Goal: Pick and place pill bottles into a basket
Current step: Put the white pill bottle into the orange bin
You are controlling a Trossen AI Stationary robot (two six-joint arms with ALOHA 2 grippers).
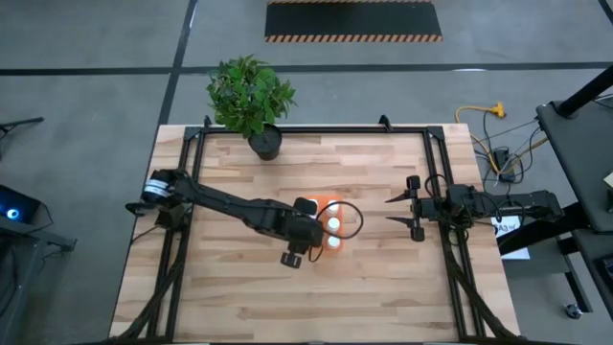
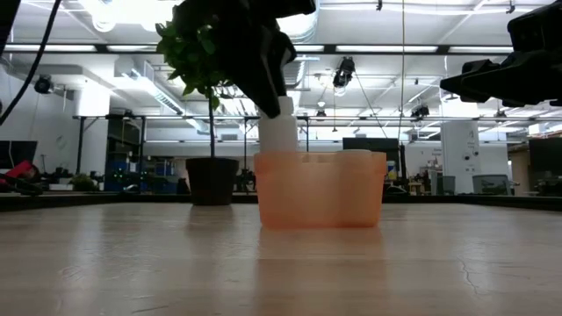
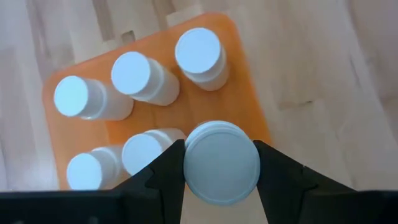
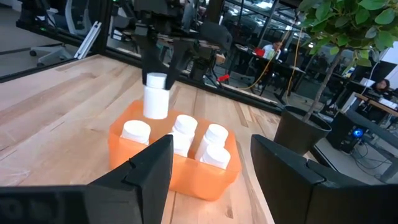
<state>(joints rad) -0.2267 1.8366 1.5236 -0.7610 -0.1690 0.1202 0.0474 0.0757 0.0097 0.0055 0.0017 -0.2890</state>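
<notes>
The orange basket stands on the table's middle and also shows in the high view and the low view. Five white pill bottles stand upright in it. My left gripper is shut on a sixth bottle over the basket's near-left corner, which holds no bottle. In the high view the left gripper hides that bottle. My right gripper is open and empty, to the right of the basket and apart from it. My left gripper pinches the bottle's white cap by two opposite sides between its two fingers. The fingers come from above and point down. The bottle hangs upright below them, its lower end at about the height of the basket's rim.
A black pot with a green plant stands at the table's far edge, left of the middle. Bare wooden tabletop lies around the basket. Dark frame rails run along the table's left and right sides.
</notes>
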